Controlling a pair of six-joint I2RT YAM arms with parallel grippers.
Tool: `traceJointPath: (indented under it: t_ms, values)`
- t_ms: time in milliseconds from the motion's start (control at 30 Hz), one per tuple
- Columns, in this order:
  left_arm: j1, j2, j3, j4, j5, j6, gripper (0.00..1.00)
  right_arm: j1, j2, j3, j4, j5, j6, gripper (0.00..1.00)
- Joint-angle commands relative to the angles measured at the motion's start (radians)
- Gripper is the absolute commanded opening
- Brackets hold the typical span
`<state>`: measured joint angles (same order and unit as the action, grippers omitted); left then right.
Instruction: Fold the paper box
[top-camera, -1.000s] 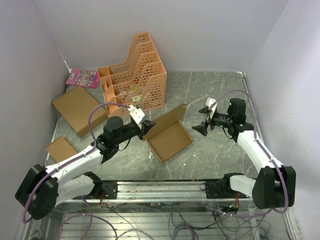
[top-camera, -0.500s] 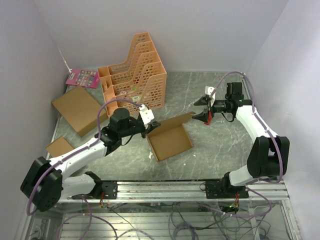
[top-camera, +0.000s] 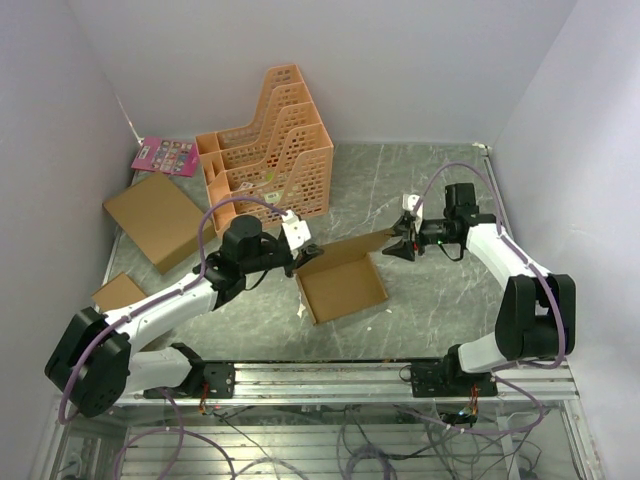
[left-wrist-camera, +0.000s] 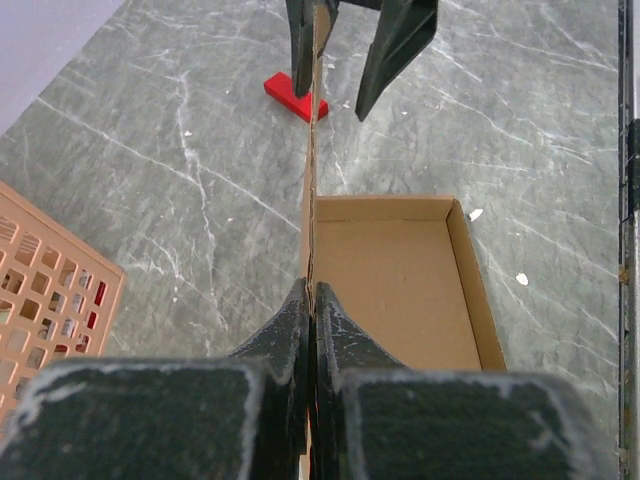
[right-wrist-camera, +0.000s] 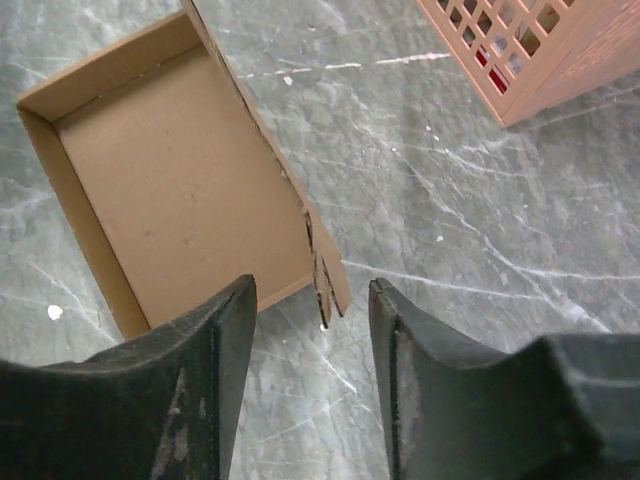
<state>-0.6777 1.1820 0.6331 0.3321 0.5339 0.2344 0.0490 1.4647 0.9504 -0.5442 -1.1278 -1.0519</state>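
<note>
Tabletop (top-camera: 440, 300) stretches grey to the right and near side of the paper box (top-camera: 345, 290), which sits mid-table with its long back flap standing up. An orange file rack (top-camera: 270, 150) stands behind, to the left. The left gripper (left-wrist-camera: 312, 300) is pinched tight on one end of that flap, arm reaching low. The right gripper (right-wrist-camera: 310, 288) straddles the other end, fingers parted, elbow bent outward.

Lies as a shallow rectangular paper box (top-camera: 345, 288), plain brown cardboard, open side up mid-table (top-camera: 400, 180); low walls raised, far long flap upright, notched at its end.
</note>
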Motion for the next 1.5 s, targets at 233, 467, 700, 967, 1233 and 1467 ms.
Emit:
traceJointPath:
  t_ms: [233, 467, 700, 967, 1233, 1467]
  values:
    - [0.012, -0.013, -0.015, 0.115, 0.034, -0.045, 0.07, 0.012, -0.049, -0.053, 0.14, 0.028, 0.068, 0.27]
    - [0.018, -0.011, -0.025, 0.133, 0.026, -0.066, 0.07, 0.01, -0.067, -0.054, 0.113, 0.015, 0.04, 0.09]
    - [0.02, -0.023, -0.056, 0.178, -0.098, -0.153, 0.21, 0.011, -0.088, -0.075, 0.161, 0.044, 0.091, 0.0]
    - [0.026, -0.156, -0.117, 0.12, -0.324, -0.37, 0.65, 0.011, -0.086, -0.064, 0.12, 0.046, 0.067, 0.0]
    - [0.031, -0.513, -0.245, -0.086, -0.548, -0.621, 0.94, 0.011, -0.069, -0.052, 0.094, 0.05, 0.069, 0.0]
    - [0.03, -0.68, -0.34, -0.16, -0.474, -0.731, 0.93, 0.011, -0.052, -0.038, 0.074, 0.049, 0.074, 0.0]
